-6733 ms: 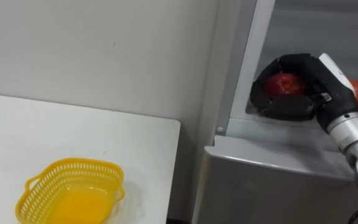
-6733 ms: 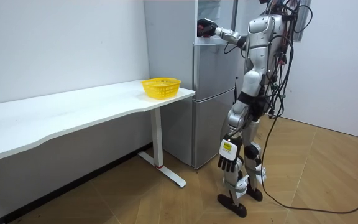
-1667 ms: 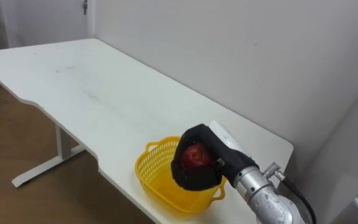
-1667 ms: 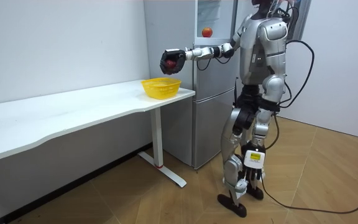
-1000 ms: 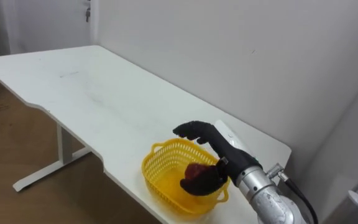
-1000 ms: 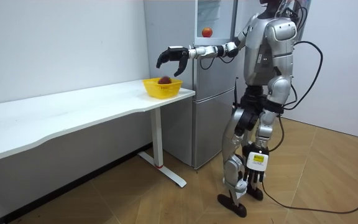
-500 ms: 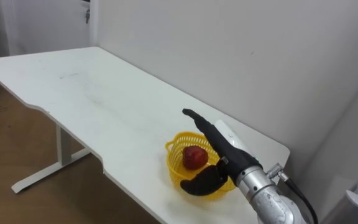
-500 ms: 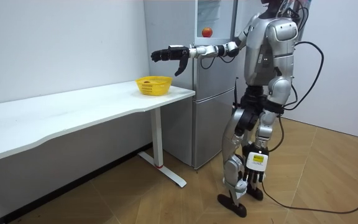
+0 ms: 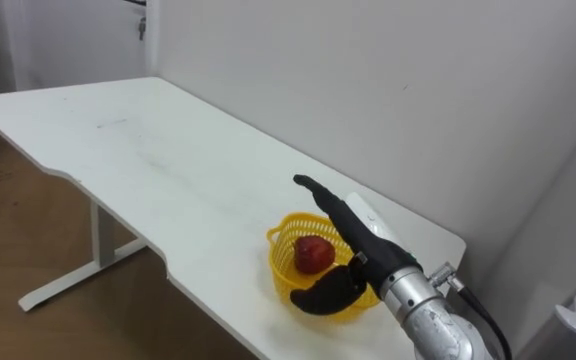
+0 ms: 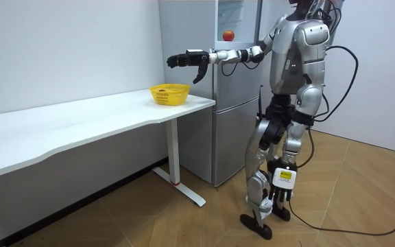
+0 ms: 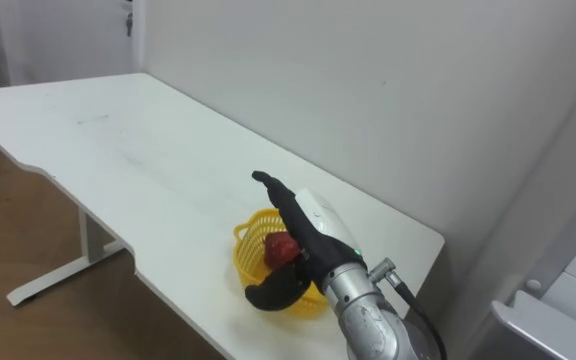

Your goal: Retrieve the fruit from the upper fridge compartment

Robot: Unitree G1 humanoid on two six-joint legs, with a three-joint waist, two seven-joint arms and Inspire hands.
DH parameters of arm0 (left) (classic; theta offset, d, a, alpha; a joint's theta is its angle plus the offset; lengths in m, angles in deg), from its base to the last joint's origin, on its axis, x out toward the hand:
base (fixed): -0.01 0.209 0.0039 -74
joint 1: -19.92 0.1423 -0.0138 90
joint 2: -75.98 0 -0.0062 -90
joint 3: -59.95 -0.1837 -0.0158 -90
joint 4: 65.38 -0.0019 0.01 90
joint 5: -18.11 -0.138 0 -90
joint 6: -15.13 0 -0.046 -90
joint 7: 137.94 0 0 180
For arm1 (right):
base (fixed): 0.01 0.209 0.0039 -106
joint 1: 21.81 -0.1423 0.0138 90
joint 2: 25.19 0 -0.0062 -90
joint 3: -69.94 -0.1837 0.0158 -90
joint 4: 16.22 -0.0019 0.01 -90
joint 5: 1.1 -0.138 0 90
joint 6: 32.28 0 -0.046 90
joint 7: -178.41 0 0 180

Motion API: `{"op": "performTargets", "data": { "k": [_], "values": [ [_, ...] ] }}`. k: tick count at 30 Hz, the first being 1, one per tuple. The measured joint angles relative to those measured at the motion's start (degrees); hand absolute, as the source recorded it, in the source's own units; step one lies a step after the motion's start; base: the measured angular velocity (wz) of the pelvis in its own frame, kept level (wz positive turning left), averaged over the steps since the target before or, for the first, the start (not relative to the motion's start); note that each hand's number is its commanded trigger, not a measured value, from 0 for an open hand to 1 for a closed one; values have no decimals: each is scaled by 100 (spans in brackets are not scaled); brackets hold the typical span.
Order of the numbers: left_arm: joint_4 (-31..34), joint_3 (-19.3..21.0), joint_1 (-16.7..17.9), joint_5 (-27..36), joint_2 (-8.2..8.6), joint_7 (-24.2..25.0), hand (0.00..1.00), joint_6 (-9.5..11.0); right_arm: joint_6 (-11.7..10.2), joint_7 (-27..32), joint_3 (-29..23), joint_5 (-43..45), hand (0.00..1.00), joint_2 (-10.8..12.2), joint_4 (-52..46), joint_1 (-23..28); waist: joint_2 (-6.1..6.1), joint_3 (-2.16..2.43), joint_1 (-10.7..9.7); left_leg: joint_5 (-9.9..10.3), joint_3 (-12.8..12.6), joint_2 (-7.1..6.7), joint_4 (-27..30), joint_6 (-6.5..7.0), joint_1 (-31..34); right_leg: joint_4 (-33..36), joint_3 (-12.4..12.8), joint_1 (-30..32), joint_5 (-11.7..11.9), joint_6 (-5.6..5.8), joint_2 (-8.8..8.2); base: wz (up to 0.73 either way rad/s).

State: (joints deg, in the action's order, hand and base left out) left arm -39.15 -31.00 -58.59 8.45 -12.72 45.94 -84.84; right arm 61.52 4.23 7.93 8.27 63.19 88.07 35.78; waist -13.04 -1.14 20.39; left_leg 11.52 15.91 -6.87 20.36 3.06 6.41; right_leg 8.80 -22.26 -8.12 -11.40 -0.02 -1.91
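A red apple (image 9: 314, 252) lies in the yellow basket (image 9: 290, 278) near the right end of the white table (image 9: 168, 170). My right hand (image 9: 353, 235) hovers just above and to the right of the basket, open, fingers straight over the apple and the thumb above the rim; it holds nothing. In the room view this right hand (image 10: 184, 60) is stretched out above the basket (image 10: 169, 93). A second red apple (image 10: 229, 34) sits in the upper fridge compartment. My left hand (image 10: 277, 197) hangs open beside my leg.
I stand in front of the grey fridge (image 10: 235, 103), turned toward the table's end. A white wall runs behind the table. The long tabletop stretches away to the left, with wooden floor (image 10: 184, 219) under it.
My right hand let the apple drop into the basket and straightened its fingers. The basket slid a little along the table. Over the last half second nothing moved.
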Motion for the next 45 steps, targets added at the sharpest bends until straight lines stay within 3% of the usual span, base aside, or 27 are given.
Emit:
{"op": "performTargets", "data": {
  "k": [10,13,19,21,26,29,31,34,36,40,45],
  "values": [
    [168,27,14,-13,1,10,0,-15,0,108,-16,-11,0,0,-73,3,-3,2,-3,0,2,-1,-9,0,4,-3,26,13,0,0,2,0],
    [174,23,45,-6,6,2,0,-7,-17,162,-143,-207,0,2,-509,3,5,6,-120,0,-25,-1,-8,0,-6,-5,175,3,0,0,11,0],
    [200,84,164,-8,66,-141,0,86,-47,356,-633,-325,0,-8,-1331,42,72,28,-365,-1,-36,2,-3,2,-19,-8,186,-5,0,0,7,-1],
    [193,109,258,-11,96,-118,0,89,-181,437,-977,-358,0,-8,-1948,218,151,54,-453,-4,-148,21,-39,11,-79,-6,274,-16,1,0,-2,-18],
    [177,213,488,7,190,-99,0,199,-292,587,-1237,-416,0,-6,-2652,458,336,84,-650,-7,-372,97,-178,32,-320,-2,504,-91,1,0,-11,-29],
    [147,380,480,0,296,-91,0,280,-380,651,-1602,-421,0,-6,-3081,612,401,87,-848,-6,-460,129,-174,30,-314,6,556,-93,5,-7,-2,-18],
    [91,379,477,2,372,-89,0,376,-459,892,-1838,-460,0,-10,-3357,658,502,97,-964,-1,-541,138,-171,39,-324,16,719,-92,9,-13,-1,-18],
    [78,380,472,6,410,-97,0,429,-605,1077,-1954,-538,0,-15,-3681,671,617,73,-1084,9,-657,163,-187,54,-383,26,875,-91,11,-16,1,-25],
    [59,429,467,-4,407,-97,0,503,-787,1164,-2154,-535,0,-14,-3962,812,683,103,-1193,12,-741,178,-235,61,-420,25,1020,-90,13,-17,1,-22],
    [-75,477,460,3,405,-72,0,678,-1030,1232,-2474,-522,0,-13,-4232,976,791,100,-1371,18,-897,226,-288,70,-535,74,1148,-96,20,-17,9,-21],
    [-401,516,451,1,408,-45,0,943,-1340,1300,-2800,-415,0,-16,-4735,1375,806,103,-1598,18,-985,257,-392,70,-677,93,1207,-94,19,-17,11,-12]
  ]
}}
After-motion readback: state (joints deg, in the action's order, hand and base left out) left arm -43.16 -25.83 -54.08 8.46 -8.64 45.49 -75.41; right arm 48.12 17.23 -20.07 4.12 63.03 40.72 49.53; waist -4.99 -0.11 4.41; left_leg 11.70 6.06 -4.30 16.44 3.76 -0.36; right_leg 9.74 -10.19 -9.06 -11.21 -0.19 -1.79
